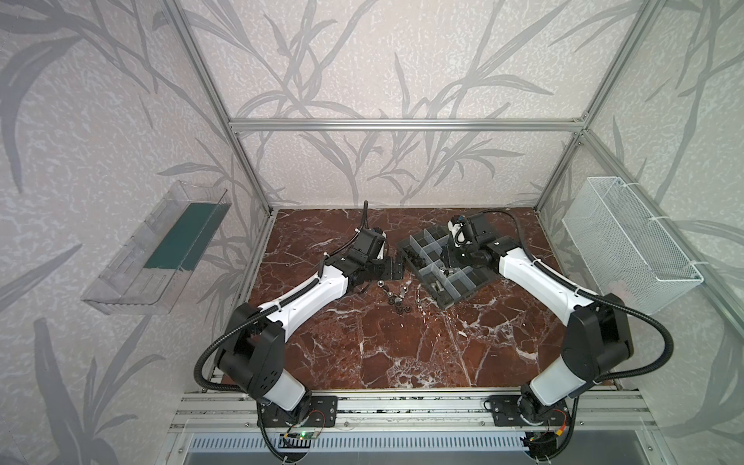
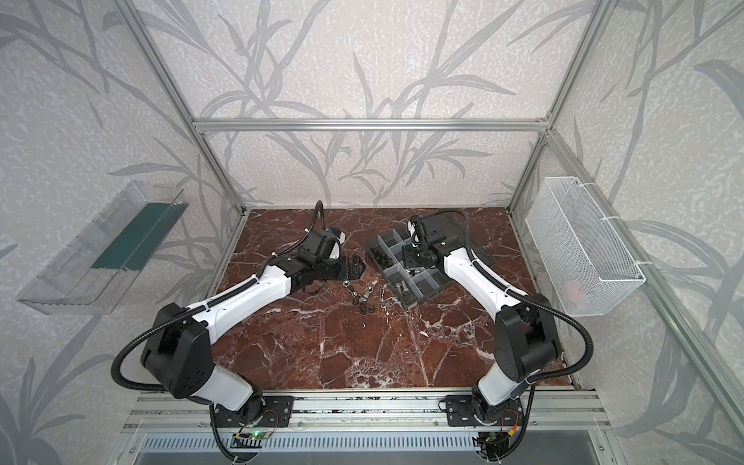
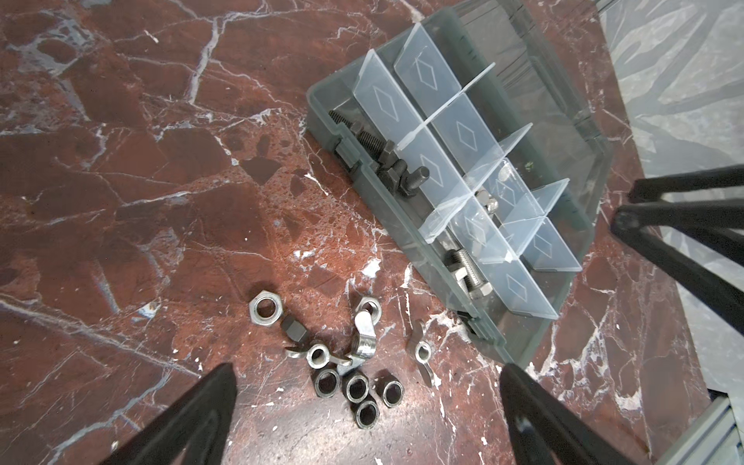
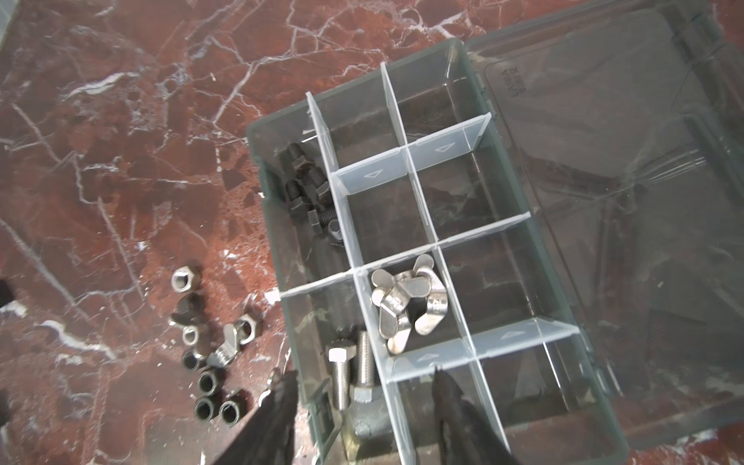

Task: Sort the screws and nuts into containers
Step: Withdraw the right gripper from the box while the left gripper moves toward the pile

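Loose nuts (image 3: 346, 362), silver hex and wing ones plus dark rings, lie in a small pile on the marble left of the organizer box (image 3: 322, 104). My left gripper (image 3: 368, 374) hovers open over that pile, touching nothing. The containers (image 4: 267, 209) hold dark screws (image 4: 310, 189), two silver screws (image 4: 342, 370) and silver wing nuts (image 4: 406, 306) in separate compartments. My right gripper (image 4: 364, 376) is open and empty above the box's near end, one finger outside the wall and one over a divider. In both top views the pile (image 1: 396, 300) lies just below my left gripper.
The box's clear lid (image 4: 604, 161) lies folded open flat on the table behind it. A white wire basket (image 1: 628, 245) hangs on the right wall and a clear tray with a green base (image 1: 161, 249) on the left wall. Aluminium frame posts edge the marble table (image 1: 402, 354).
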Robot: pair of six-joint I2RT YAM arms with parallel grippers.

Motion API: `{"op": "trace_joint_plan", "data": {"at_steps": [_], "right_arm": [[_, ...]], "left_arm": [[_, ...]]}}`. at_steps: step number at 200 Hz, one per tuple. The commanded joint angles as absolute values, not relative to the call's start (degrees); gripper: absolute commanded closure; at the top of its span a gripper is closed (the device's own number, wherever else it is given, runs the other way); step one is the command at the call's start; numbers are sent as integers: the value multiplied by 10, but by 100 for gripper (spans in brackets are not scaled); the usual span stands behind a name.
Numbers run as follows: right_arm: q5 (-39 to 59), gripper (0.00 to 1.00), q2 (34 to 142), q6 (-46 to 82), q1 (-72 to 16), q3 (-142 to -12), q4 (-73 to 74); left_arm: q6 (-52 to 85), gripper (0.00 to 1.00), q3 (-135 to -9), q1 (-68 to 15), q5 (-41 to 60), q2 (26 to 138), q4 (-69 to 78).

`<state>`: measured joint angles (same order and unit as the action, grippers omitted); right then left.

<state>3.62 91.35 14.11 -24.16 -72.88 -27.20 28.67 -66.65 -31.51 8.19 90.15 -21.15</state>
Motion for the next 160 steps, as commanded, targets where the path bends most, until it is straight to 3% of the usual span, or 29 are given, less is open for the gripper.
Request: {"op": "trace_joint_plan", "data": {"at_steps": [1, 75, 160], "right_arm": [[46, 34, 875, 138, -258, -698, -237], [50, 3, 830, 139, -271, -618, -187], [42, 1, 808, 128, -271, -590, -178]], "left_arm": [[306, 1, -684, -313, 74, 924, -278], [351, 8, -677, -312, 166, 991, -289], [427, 10, -689, -310, 222, 1062, -222]]}}
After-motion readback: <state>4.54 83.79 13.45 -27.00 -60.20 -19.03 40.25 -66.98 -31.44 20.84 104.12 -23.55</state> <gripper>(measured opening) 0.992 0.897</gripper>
